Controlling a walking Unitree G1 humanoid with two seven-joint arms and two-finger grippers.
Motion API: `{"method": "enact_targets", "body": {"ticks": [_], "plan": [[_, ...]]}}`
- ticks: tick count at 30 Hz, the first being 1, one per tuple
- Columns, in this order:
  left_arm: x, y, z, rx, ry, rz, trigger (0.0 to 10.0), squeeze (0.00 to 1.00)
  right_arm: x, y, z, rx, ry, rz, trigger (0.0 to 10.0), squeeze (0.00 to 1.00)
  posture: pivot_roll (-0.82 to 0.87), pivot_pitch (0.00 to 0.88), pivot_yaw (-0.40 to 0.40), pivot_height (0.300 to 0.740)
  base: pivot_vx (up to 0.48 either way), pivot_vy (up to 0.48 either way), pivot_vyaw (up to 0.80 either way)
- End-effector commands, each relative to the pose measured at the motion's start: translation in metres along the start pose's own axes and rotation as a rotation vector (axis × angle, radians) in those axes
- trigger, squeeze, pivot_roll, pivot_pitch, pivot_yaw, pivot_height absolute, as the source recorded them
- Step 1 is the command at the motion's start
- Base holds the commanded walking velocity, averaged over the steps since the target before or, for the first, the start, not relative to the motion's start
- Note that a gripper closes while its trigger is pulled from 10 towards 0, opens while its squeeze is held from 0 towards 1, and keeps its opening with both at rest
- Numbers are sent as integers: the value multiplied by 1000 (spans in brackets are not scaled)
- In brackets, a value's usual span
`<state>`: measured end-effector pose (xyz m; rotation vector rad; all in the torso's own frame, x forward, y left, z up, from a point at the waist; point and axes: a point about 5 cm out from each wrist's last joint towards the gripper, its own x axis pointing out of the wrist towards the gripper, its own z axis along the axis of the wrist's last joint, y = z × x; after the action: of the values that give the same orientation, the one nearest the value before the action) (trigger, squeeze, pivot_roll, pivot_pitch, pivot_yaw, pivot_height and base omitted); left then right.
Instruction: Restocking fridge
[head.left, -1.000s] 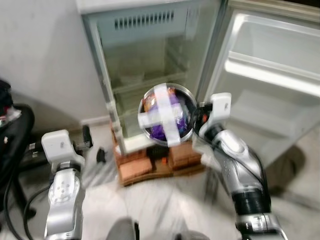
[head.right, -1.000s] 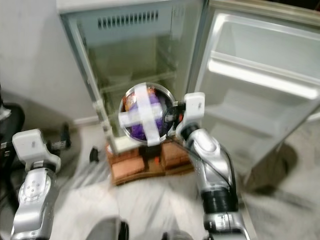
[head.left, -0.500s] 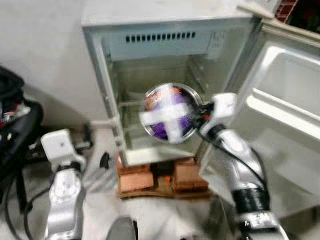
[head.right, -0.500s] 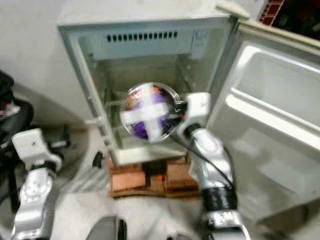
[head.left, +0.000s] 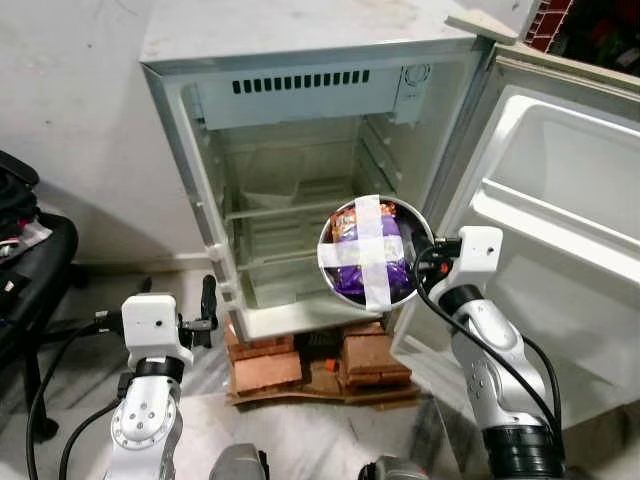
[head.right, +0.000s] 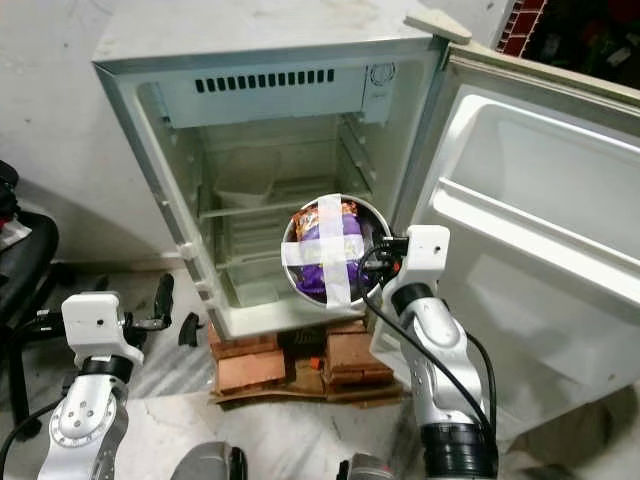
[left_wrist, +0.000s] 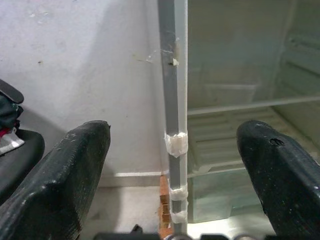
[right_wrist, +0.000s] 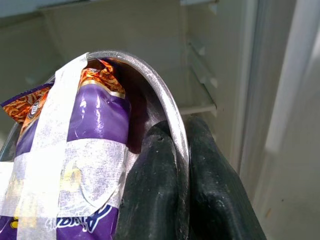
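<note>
While the right gripper (right_wrist: 180, 210) pinches the rim of the steel bowl (head.left: 375, 250), one finger inside and one outside, the bowl hangs tipped on edge in front of the open fridge (head.left: 300, 170), its mouth facing the head camera. The glass shelf (head.left: 290, 208) lies beyond and to the left of the bowl, so my guess is the next move is forward and left, levelling the bowl first. A purple snack packet (right_wrist: 95, 135) is strapped in with a cross of white tape (head.left: 368, 252); printing on it is too small to read. Left gripper (left_wrist: 172, 185) is spread wide, empty, facing the fridge's left door frame (left_wrist: 172, 100). Right arm is nearer.
</note>
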<state>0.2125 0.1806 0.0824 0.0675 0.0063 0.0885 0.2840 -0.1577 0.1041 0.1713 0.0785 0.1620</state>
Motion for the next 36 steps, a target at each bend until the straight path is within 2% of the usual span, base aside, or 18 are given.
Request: {"method": "enact_targets", "body": {"ticks": [1, 6, 15, 36], "plan": [[1, 2, 3, -17, -13, 11, 10000, 0, -2, 4, 0, -2, -10, 1, 10000, 0, 96, 83, -28, 740, 0, 0, 0], [4, -4, 7, -40, -33, -23, 10000, 0, 1, 9, -1, 0, -4, 15, 10000, 0, 103, 82, -32, 740, 176, 0, 0], [4, -4, 7, -47, -31, -18, 10000, 0, 3, 12, 0, -2, 0, 27, 10000, 0, 107, 76, -30, 740, 340, 0, 0], [5, -4, 5, -48, -19, -22, 10000, 0, 3, 16, -3, -1, 12, 33, 10000, 0, 105, 86, -26, 740, 278, 299, 0]]}}
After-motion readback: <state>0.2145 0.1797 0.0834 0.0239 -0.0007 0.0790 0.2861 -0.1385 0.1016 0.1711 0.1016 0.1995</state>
